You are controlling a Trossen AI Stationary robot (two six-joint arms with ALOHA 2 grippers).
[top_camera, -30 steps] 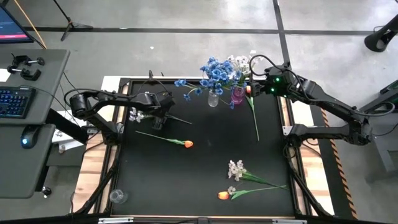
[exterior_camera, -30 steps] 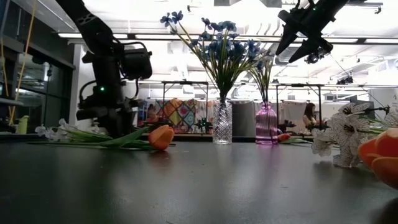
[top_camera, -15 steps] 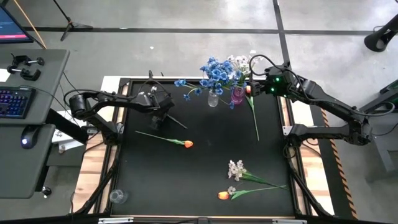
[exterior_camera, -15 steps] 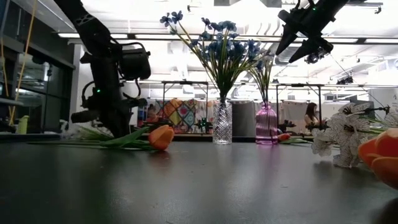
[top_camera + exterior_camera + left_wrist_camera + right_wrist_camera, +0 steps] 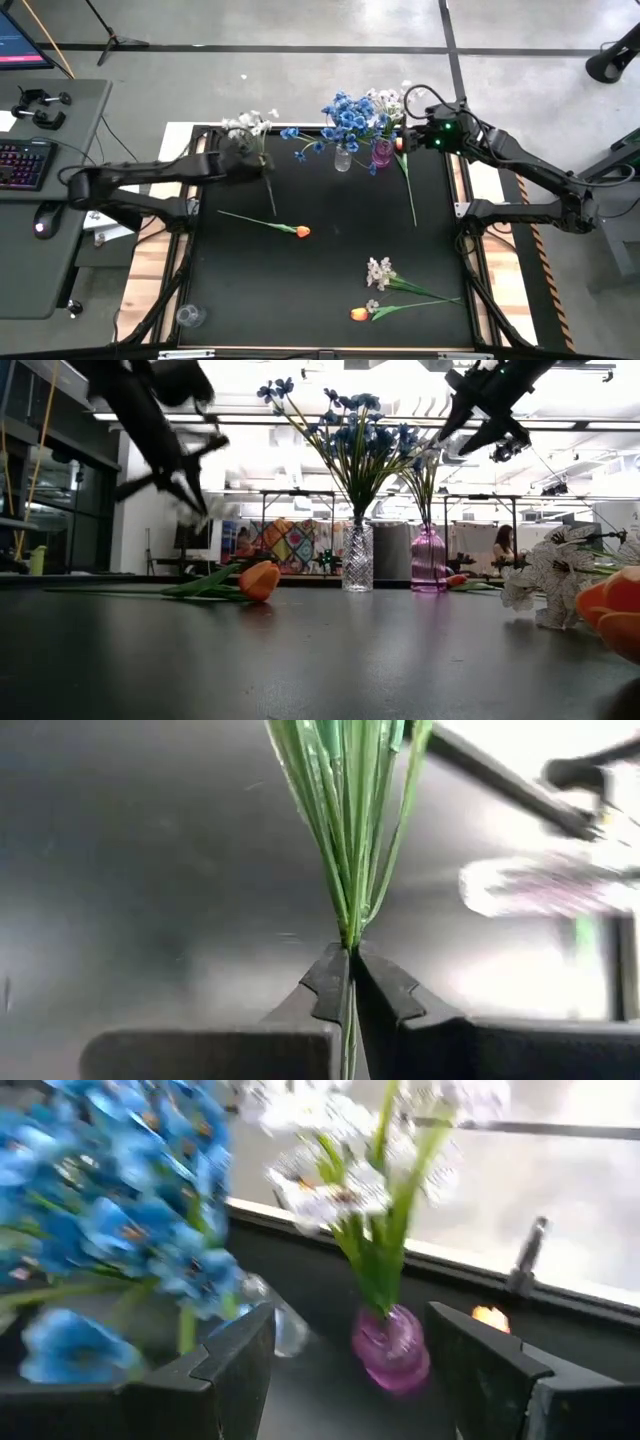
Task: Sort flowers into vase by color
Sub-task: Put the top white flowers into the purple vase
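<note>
My left gripper [image 5: 247, 160] is raised above the table's far left part, shut on a white spray [image 5: 250, 125]. The spray's blossoms point to the far edge and its stem end [image 5: 273, 203] trails toward the near side. My right gripper [image 5: 412, 122] hangs open over the far right, beside the purple vase [image 5: 390, 1352], which holds white flowers [image 5: 386, 99]. The clear vase [image 5: 343, 158] holds blue flowers [image 5: 350, 115]. On the table lie an orange tulip [image 5: 301, 231], another tulip [image 5: 400, 143] by the purple vase, a white spray [image 5: 378, 270] and a third tulip [image 5: 359, 313]. My left gripper pinches the white spray's green stem [image 5: 350, 942] between its two fingers, just below where the leaves fan out. The stem also runs back between the fingers [image 5: 330, 985]. The spray is lifted clear of the table and slants, blossoms to the far side and the bare stem end hanging lower.
A small clear cup [image 5: 190, 316] stands at the near left corner. A side desk with a keyboard [image 5: 22, 160] lies beyond the table's left edge. The middle of the black tabletop [image 5: 340, 220] is bare between the lying flowers.
My left gripper has shut on the white spray's stem at the table's far left. It then rose quickly and went toward the far edge. The spray, which lay flat with blossoms to the left, is lifted clear and has turned, so its blossoms point to the far edge.
</note>
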